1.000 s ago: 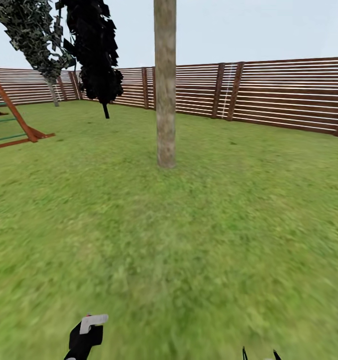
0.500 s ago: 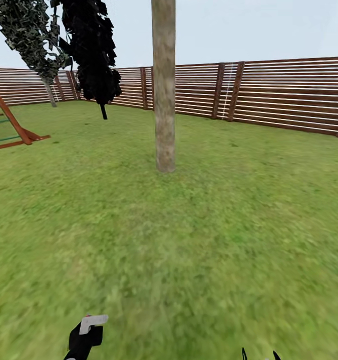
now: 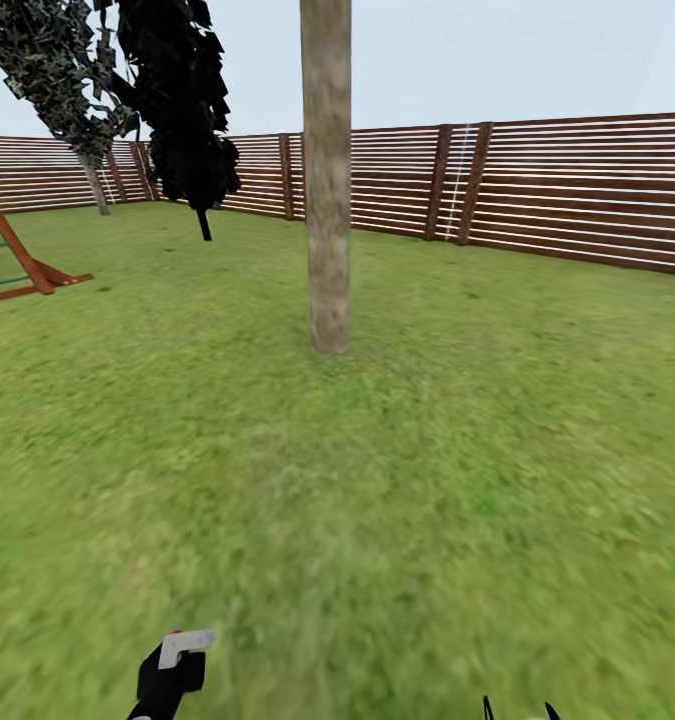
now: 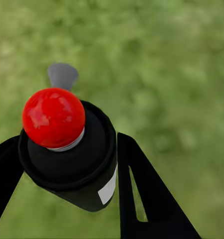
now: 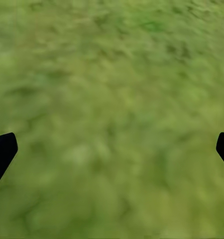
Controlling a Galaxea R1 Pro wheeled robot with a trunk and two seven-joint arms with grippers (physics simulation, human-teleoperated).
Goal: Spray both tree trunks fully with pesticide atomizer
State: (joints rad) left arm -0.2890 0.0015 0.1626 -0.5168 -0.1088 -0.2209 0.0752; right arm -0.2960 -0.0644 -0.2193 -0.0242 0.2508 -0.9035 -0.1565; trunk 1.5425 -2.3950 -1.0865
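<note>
Left claw (image 4: 67,164) clamps the pesticide atomizer (image 4: 67,149), red cap up, low over the grass floor (image 3: 427,500). Right claw (image 5: 112,149) spread wide, empty. Tree trunk (image 3: 327,200) stands ahead, before the fence (image 3: 577,190).

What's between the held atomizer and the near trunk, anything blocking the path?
Nothing visible. The left gripper is shut on the pesticide atomizer, and in the head view only open grass lies between it and the tree trunk ahead. The wooden frame sits off to the left, clear of that line.
</note>
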